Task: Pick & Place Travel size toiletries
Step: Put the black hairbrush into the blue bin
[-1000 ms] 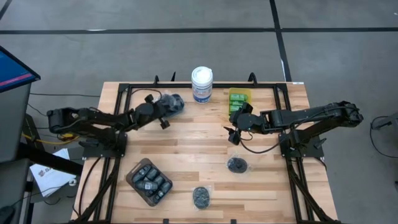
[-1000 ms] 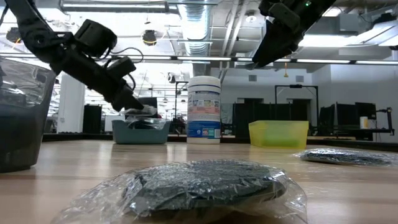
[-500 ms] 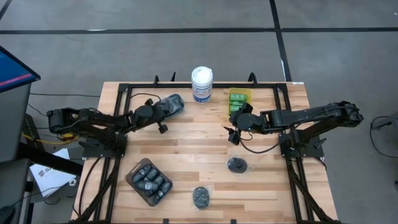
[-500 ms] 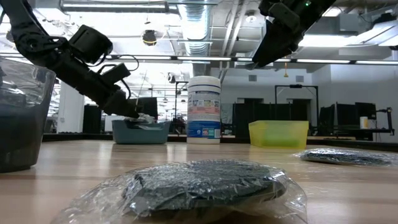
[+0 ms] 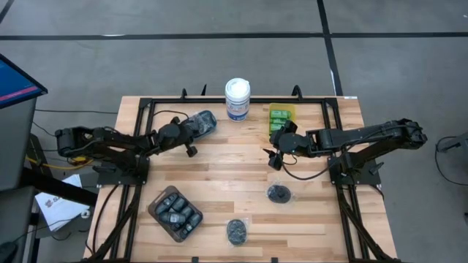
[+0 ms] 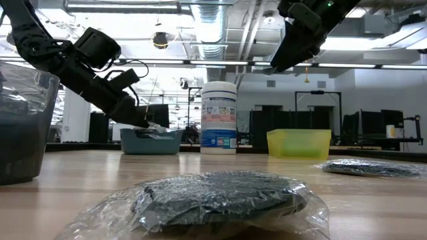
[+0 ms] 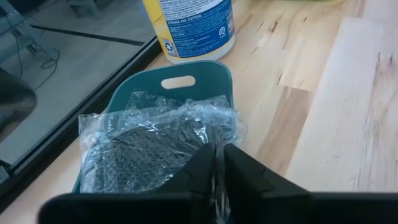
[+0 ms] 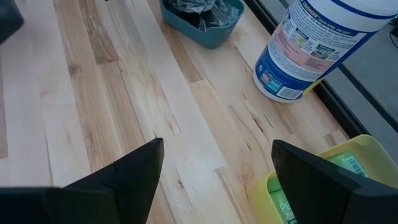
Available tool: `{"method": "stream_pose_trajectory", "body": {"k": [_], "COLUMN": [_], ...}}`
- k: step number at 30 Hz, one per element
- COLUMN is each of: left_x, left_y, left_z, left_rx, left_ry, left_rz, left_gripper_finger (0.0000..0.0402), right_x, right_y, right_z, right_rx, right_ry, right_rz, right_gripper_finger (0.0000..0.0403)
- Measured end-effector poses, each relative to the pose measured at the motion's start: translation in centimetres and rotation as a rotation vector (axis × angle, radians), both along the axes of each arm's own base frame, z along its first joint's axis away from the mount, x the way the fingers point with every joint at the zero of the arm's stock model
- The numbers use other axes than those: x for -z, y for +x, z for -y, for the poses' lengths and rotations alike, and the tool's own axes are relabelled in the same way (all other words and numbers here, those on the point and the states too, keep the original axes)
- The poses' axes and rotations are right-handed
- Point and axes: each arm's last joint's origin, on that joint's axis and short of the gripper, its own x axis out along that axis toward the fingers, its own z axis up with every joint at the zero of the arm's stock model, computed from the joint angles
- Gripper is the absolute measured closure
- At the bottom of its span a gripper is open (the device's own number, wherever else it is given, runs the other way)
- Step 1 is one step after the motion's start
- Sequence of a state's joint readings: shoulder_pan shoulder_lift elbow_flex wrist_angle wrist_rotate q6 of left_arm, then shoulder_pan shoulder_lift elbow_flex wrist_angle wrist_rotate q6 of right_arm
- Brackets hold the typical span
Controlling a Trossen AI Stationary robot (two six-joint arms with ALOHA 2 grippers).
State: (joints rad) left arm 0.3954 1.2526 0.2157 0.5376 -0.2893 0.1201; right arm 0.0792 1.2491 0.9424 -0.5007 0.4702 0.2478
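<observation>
A round dark piece in clear wrap lies in the teal container at the table's far left. My left gripper stands at that container's near-left rim, shut on the wrap. My right gripper hangs open above bare wood, near the yellow container of green mini bottles. Two more wrapped pieces lie flat on the table toward its near edge. Dark grey mini bottles fill a brown tray. My left gripper pinches the clear wrap's loose edge between its two fingertips, slanting down from the table's left. The wrapped piece rests inside the teal container, and its wrap is crumpled and slack.
The tall white canister stands at the far edge between the teal and yellow containers. A black frame rail runs around the table. Bare wood lies in the middle of the table between the two arms.
My left gripper came down slightly at the teal container. The wrapped piece still lies in the container.
</observation>
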Motion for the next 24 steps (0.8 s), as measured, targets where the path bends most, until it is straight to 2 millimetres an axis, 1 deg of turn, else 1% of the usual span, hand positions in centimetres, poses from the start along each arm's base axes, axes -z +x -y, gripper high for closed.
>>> {"method": "stream_pose_trajectory", "body": {"k": [5,12,15,17,20,22,24], "left_x": [0.0,-0.1,-0.5,-1.0,-1.9,-2.2,-2.4], "left_y": [0.0,-0.1,0.0,0.1,0.1,0.1,0.1], "left_z": [0.0,-0.1,0.1,0.0,-0.1,-0.1,-0.1], "left_rx": [0.004,-0.017,-0.014,-0.045,-0.112,-0.112,-0.095], "left_ry": [0.005,0.038,0.049,0.072,0.1,0.112,0.134], "left_rz": [-0.004,-0.02,0.001,0.014,0.063,0.071,0.058], "left_gripper_finger": [0.0307,0.021,0.018,0.0168,0.0161,0.0167,0.0182], "right_x": [0.0,0.0,0.0,0.0,0.0,0.0,0.0], "right_y": [0.0,-0.1,-0.1,-0.1,-0.1,-0.1,-0.1], "right_z": [-0.2,-1.2,-1.5,-1.7,-1.7,-1.7,-1.7], "right_rx": [-0.008,-0.046,-0.059,-0.066,-0.066,-0.066,-0.066], "right_ry": [0.001,0.001,0.001,0.001,0.001,0.001,0.001], "right_rz": [0.0,0.0,0.0,0.0,0.0,0.0,0.0], "right_gripper_finger": [0.0112,0.0112,0.0112,0.0112,0.0112,0.0112,0.0112]}}
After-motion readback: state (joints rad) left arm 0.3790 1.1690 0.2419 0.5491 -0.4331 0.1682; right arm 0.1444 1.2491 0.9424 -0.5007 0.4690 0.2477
